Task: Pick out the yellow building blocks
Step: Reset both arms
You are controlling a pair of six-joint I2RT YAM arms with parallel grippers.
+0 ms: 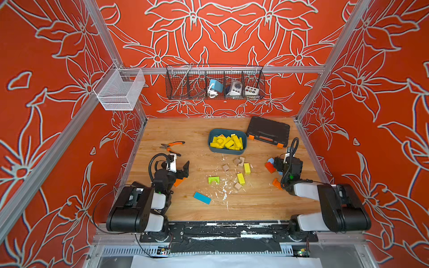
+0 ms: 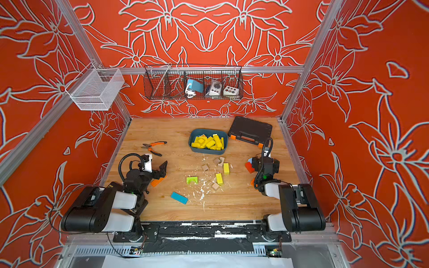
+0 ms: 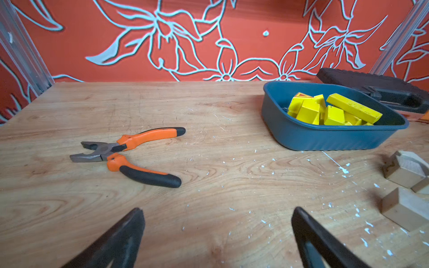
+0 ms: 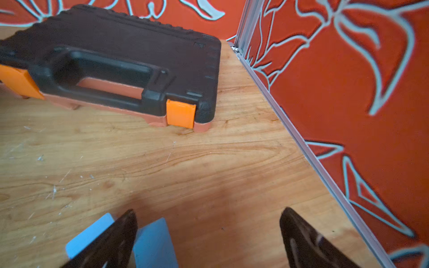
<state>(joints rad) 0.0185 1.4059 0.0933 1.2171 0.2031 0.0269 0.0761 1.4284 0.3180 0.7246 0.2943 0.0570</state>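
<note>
Your yellow blocks point(image 1: 226, 142) are mostly piled in the blue bin point(image 1: 226, 152), near the middle of the surface's far edge. Two yellow bars point(image 1: 247, 168) lie loose mid-surface among tan blocks point(image 1: 237, 186), near a lime arch point(image 1: 213, 180). Your left gripper point(image 3: 218, 222) is toward the left edge, jaws apart and empty. Your right gripper point(image 4: 209, 211) is near the right edge, jaws apart and empty, with one finger beside a light blue block point(image 4: 153, 243).
</note>
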